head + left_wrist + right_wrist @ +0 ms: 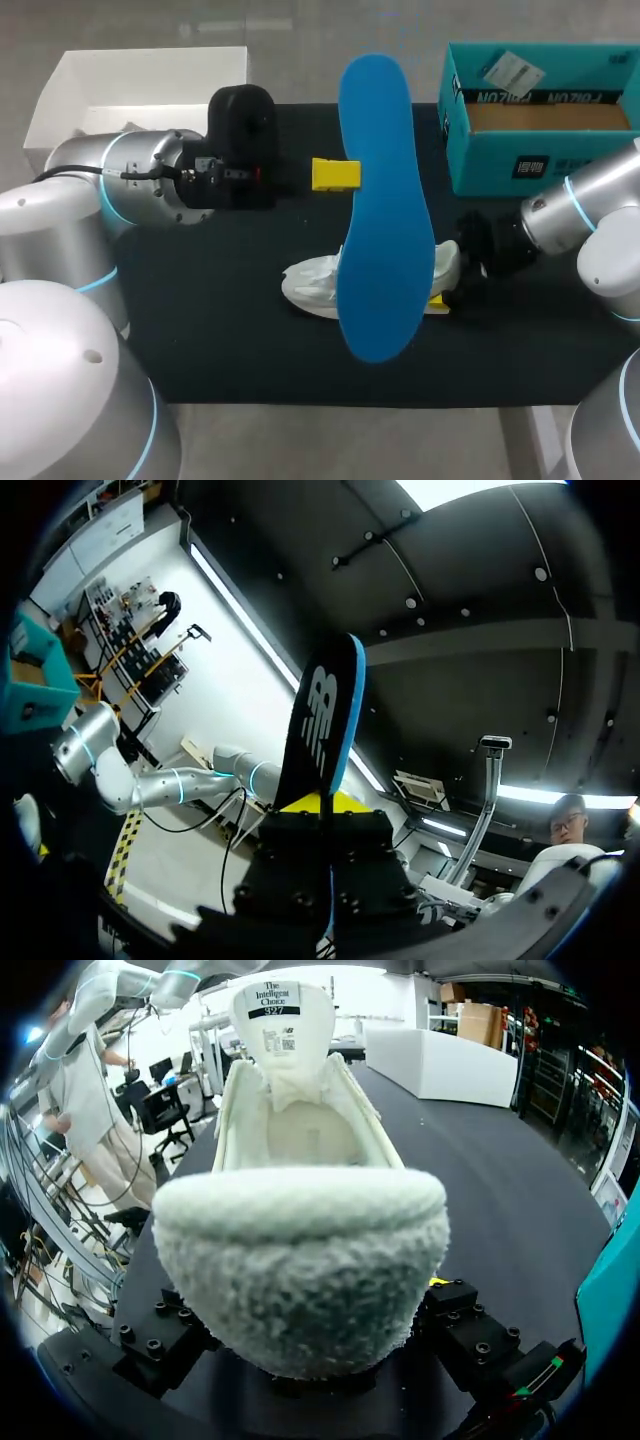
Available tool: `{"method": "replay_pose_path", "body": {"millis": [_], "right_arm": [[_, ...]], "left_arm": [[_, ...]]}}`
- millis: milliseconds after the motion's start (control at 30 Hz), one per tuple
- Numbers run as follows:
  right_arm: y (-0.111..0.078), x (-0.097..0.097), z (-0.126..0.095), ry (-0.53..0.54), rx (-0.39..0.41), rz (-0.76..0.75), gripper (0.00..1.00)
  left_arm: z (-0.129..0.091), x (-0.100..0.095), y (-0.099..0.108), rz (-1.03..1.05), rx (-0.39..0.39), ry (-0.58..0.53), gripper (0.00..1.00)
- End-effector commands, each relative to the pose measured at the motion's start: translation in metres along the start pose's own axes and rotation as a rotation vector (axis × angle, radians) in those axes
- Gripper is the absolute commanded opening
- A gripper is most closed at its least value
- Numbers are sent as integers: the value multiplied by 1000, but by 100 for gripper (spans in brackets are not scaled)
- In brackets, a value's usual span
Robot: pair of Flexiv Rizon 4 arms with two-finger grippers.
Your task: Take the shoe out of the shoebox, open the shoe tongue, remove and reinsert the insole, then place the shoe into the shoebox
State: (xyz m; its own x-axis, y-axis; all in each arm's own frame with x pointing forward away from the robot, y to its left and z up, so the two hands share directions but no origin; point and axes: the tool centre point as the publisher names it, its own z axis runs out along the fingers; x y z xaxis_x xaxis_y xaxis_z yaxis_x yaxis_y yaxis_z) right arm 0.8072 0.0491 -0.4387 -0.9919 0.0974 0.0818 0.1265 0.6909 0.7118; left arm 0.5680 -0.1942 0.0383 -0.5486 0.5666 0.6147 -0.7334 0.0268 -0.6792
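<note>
My left gripper (335,174) is shut on the edge of the blue insole (385,200) and holds it in the air over the middle of the mat. In the left wrist view the insole (322,730) stands on edge out of the left gripper (322,810), dark printed side showing. Under it the white fleecy shoe (318,280) lies on the mat, partly hidden. My right gripper (446,278) grips its heel from the right. The right wrist view shows the shoe (300,1270) heel between the fingers, tongue raised, interior bare.
The teal shoebox (540,150) stands open at the back right, with a paper slip on its rim. A white tray-like lid (140,80) sits at the back left. A black mat (250,350) covers the table's middle, bare at the front.
</note>
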Motion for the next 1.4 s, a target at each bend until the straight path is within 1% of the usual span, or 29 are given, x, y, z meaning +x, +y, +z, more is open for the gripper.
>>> {"method": "replay_pose_path", "body": {"millis": [33, 67, 100, 467, 500, 600, 867, 1100, 1200, 1267, 1333, 1400], "right_arm": [[-4, -1, 8, -2, 2, 1, 38], [-4, -1, 8, -2, 2, 1, 62], [-4, -1, 8, -2, 2, 1, 100], [-4, -1, 8, -2, 2, 1, 100], [-3, -1, 8, -5, 26, 5, 100], [0, -2, 6, -18, 64, 18, 100], [11, 4, -7, -59, 163, 19, 100], [14, 6, -18, -74, 181, 28, 100], [22, 7, -21, -60, 234, 13, 100], [29, 7, -22, -37, 321, 25, 100], [35, 8, -21, -17, 445, 57, 100], [40, 8, -21, -6, 543, 89, 100]], "left_arm": [[0, 0, 1, 1, 3, 0, 0], [0, 0, 1, 1, 3, 0, 0], [0, 0, 1, 1, 3, 0, 0], [0, 0, 1, 1, 3, 0, 0], [0, 0, 1, 1, 3, 0, 0], [0, 0, 1, 1, 3, 0, 0], [0, 0, 1, 1, 3, 0, 0], [0, 0, 1, 1, 3, 0, 0], [0, 0, 1, 1, 3, 0, 0], [0, 0, 1, 1, 3, 0, 0], [0, 0, 1, 1, 3, 0, 0], [0, 0, 1, 1, 3, 0, 0]]}}
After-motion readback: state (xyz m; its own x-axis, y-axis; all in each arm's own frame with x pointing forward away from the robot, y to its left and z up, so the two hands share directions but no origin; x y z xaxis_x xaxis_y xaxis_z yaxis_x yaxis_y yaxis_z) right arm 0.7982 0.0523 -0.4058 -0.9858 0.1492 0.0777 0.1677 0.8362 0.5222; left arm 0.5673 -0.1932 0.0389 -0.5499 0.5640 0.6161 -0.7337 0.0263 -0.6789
